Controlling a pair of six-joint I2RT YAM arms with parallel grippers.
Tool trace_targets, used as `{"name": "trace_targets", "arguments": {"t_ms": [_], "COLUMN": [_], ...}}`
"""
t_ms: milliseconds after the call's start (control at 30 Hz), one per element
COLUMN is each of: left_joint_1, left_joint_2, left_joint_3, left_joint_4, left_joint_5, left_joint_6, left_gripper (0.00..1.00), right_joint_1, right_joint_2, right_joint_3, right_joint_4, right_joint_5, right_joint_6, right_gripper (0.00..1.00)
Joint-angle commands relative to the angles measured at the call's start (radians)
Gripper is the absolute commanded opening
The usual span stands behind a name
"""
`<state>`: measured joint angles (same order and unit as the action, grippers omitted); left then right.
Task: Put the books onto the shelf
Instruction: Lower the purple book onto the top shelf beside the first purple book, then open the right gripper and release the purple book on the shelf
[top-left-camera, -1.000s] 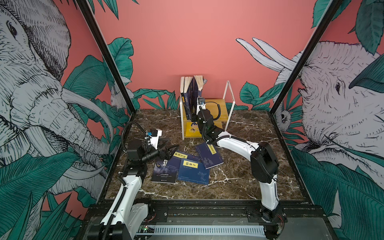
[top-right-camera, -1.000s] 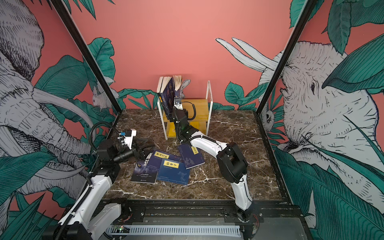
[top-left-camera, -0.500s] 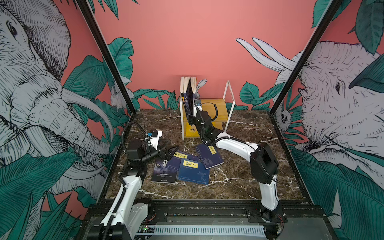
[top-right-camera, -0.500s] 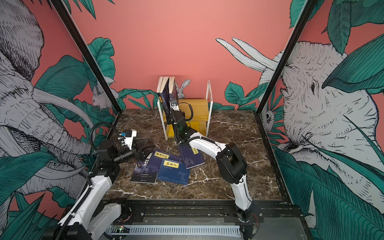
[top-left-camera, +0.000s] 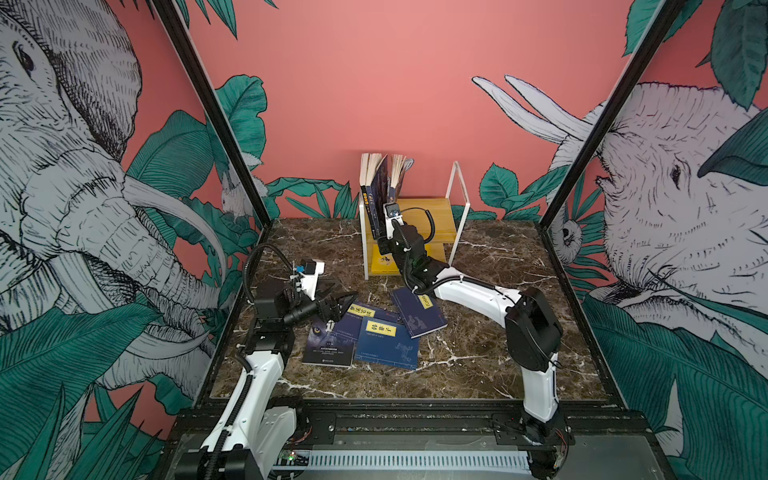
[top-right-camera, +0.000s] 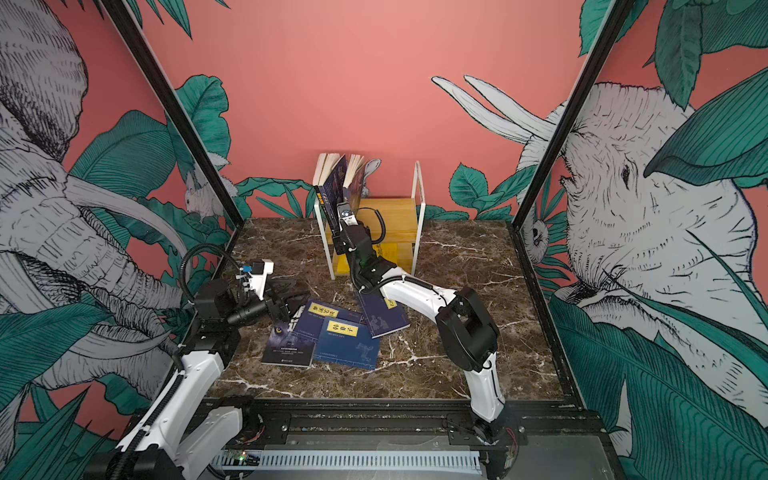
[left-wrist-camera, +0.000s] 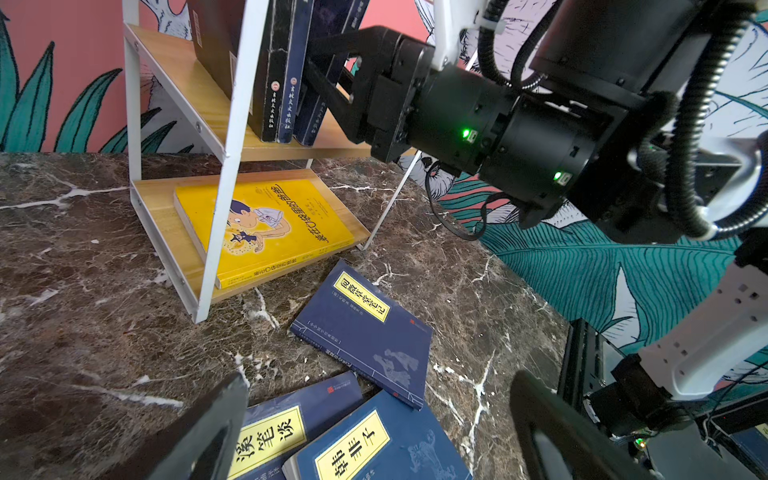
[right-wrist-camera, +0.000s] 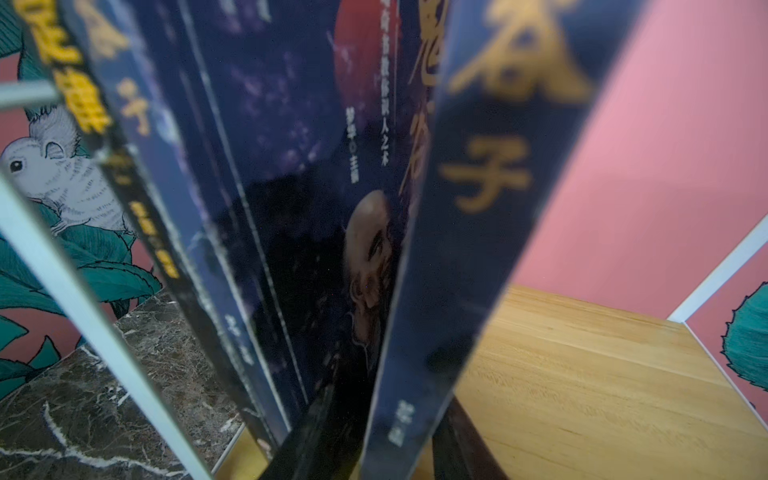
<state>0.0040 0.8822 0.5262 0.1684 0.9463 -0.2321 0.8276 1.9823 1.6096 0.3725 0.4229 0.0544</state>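
Marble table (top-left-camera: 478, 365): left jaws gape above books (top-left-camera: 382, 340); right jaws straddle shelved book (right-wrist-camera: 469, 232), grip unclear.

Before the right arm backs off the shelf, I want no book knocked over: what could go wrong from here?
1. The rightmost book leans, with no support visible on its open side; it may topple.
2. The right gripper straddles its foot, so a crooked retreat could drag it off the shelf.
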Motion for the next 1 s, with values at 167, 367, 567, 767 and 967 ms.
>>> {"name": "trace_targets", "arguments": {"t_ms": [167,367,567,767,967], "left_joint_1": [0.012,0.016,0.018,0.017,0.017], "left_joint_2": [-0.020,-0.027,-0.027,-0.020,-0.021], "left_joint_3": [-0.005,-0.009,-0.005,0.002,-0.004], "left_joint_4": [-0.005,-0.003,-0.005,-0.024,-0.011], "left_joint_5": [0.015,0.016,0.012,0.004,0.009], "left_joint_6": [0.022,0.020,0.021,0.032,0.023], "left_gripper": [1.00,1.00,0.99,1.00,1.00], "right_joint_1": [0.019,0.021,0.021,0.021,0.022], "right_joint_2": [-0.050,-0.031,-0.022,-0.050,-0.113], "right_joint_3": [0.090,0.143,0.166,0.174,0.106], "right_joint_4": [-0.036,-0.072,-0.091,-0.150,-0.225], "right_joint_5": [-0.012,-0.039,-0.058,-0.073,-0.145], "right_joint_6": [-0.134,-0.164,-0.181,-0.268,-0.275], "right_gripper": [0.37,0.29,0.26,0.34,0.47]}}
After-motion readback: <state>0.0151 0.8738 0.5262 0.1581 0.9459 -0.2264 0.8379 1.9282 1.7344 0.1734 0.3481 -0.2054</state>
